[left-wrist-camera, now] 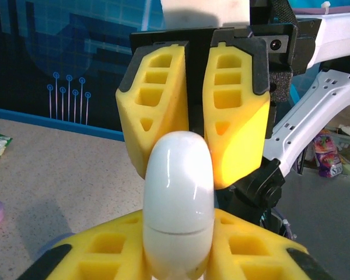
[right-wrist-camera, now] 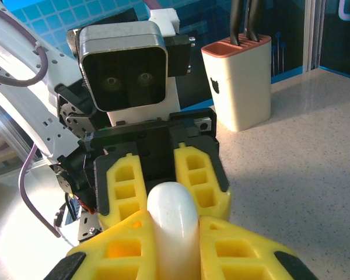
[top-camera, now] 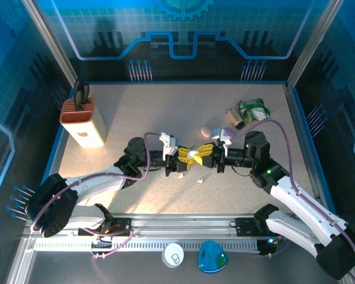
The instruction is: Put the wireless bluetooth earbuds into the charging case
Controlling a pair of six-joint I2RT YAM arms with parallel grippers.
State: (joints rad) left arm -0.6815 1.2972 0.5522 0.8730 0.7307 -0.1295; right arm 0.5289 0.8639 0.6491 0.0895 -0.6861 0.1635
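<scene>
Closed white case [left-wrist-camera: 178,198], contents hidden; left tool [top-camera: 190,157], right tool [top-camera: 200,154] both apparently clamping it.

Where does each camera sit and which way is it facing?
Top: above, behind the arms, looking down at the table; both arms show, left gripper and right gripper pinching a white case.
Left wrist: looks over its fingers, past the case, at the right gripper.
Right wrist: over its fingers, toward the left gripper and knife block.
Shared: the case.
</scene>
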